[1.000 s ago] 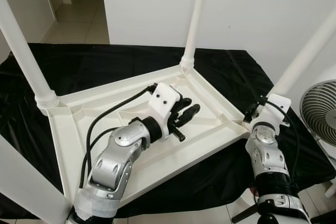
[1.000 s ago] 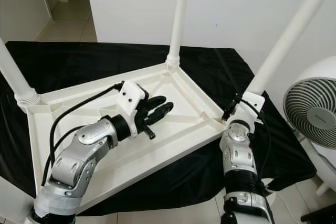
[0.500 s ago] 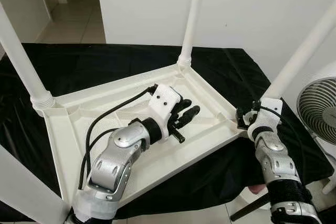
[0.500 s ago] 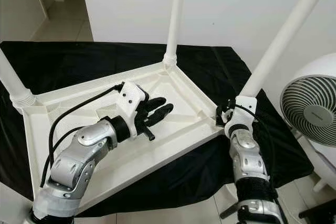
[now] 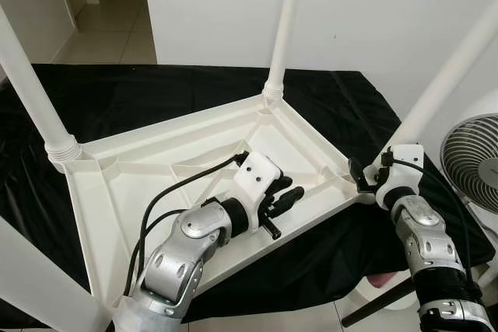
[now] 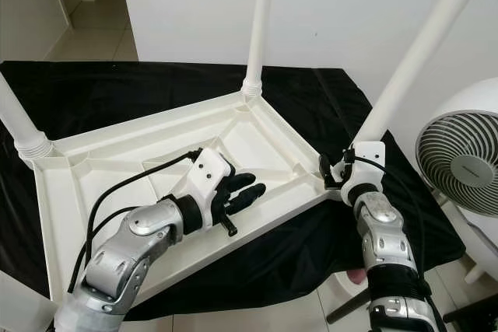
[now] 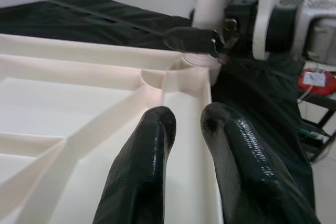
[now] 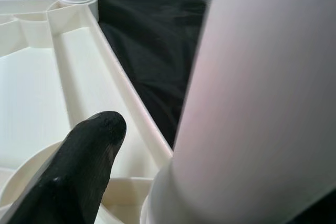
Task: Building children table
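A white plastic table lies upside down on a surface draped in black cloth, its legs pointing up. The left gripper hovers over the underside of the tabletop near the front rim, its two black fingers slightly parted and holding nothing. Further right, the right gripper sits at the table's near right corner, where a white leg rises from its socket. Its fingers lie on either side of the leg's base, but whether they press on it cannot be told. A fan stands at the far right.
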